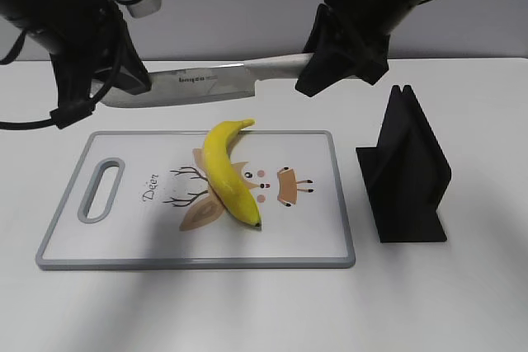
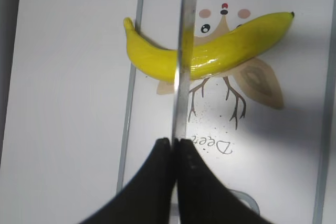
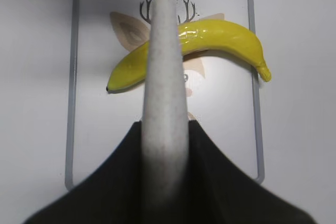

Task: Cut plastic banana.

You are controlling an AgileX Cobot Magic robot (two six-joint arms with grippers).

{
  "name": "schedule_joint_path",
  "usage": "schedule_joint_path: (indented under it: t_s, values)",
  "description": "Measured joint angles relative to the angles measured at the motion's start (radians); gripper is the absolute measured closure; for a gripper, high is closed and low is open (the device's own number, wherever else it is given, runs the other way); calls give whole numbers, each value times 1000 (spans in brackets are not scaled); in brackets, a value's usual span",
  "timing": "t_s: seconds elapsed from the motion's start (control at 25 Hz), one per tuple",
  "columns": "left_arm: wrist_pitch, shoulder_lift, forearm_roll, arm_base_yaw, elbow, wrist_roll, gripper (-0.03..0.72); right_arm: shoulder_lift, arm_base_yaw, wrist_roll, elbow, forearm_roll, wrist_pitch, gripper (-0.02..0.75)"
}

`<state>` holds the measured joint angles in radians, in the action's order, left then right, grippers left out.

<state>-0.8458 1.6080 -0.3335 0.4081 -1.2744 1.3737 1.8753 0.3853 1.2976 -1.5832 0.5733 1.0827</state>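
Banana on the board, our knife held level above it.

The smooth yellow plastic banana point(image 1: 228, 172) lies curved across the white cutting board point(image 1: 124, 237), stem toward 12 o'clock, dark tip toward 5. Over it we hold the steel knife point(image 1: 206, 82) from both ends: our right gripper point(image 1: 318, 63) clenches its pale handle, our left gripper point(image 2: 175, 142) pinches the blade. A black angular stand point(image 1: 408, 172) sits at 3 o'clock.
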Motion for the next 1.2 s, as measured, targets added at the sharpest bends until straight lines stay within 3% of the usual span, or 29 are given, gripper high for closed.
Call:
schedule_joint_path:
  t_s: [0.36,1.2]
  values:
    - [89,90,-66,5,-1,7,687,36,7,-107,-1,-191,-24,551]
    - [59,168,-70,3,-1,12,692,168,35,-117,-5,-233,-47,549]
